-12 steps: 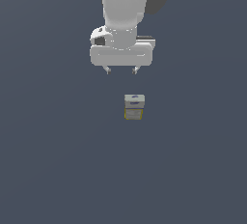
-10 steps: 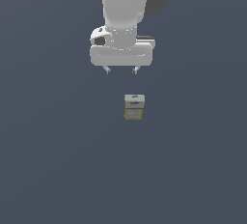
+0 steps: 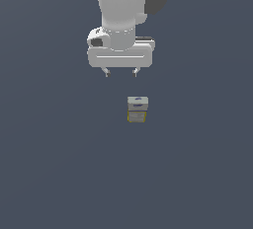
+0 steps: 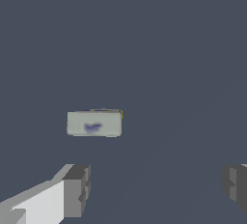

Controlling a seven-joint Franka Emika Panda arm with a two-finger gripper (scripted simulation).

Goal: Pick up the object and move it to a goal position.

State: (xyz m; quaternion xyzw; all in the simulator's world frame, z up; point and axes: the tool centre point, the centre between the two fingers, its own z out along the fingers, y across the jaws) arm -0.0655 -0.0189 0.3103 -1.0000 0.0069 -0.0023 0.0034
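Observation:
The object is a small grey-white carton with yellow edges and a blue mark on top, resting on the dark flat surface. My gripper hangs above that surface, behind the carton and a little toward the exterior view's left, not touching it. Its two short fingertips stand well apart with nothing between them, so it is open. In the wrist view the carton shows its top face with the blue mark, ahead of the two grey fingers, and lies outside the gap between them.
A plain dark grey-blue floor spreads in every direction around the carton. The white arm body rises above the gripper.

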